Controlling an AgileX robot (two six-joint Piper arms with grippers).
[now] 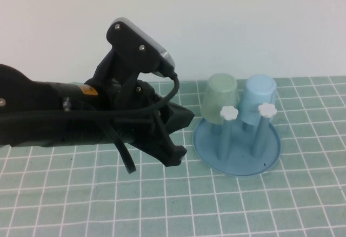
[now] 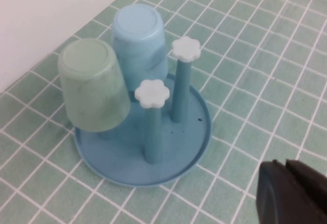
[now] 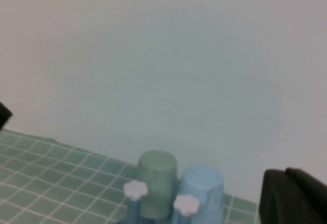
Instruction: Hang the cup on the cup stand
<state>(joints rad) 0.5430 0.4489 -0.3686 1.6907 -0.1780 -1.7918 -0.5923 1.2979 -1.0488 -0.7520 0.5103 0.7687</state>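
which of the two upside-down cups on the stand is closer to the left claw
The pale green cup. It hangs on the side of the cup stand toward the left claw; the light blue cup hangs beside it, farther away. The right claw is raised.

Black arm (image 1: 81,113), silver screws, black cable (image 1: 124,150)

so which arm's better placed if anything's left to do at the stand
Left, probably. The left gripper, shut and empty, sits just beside the cup stand. The right gripper, also shut, shows only in its own wrist view, farther off. The cup already hangs upside down beside the green cup.
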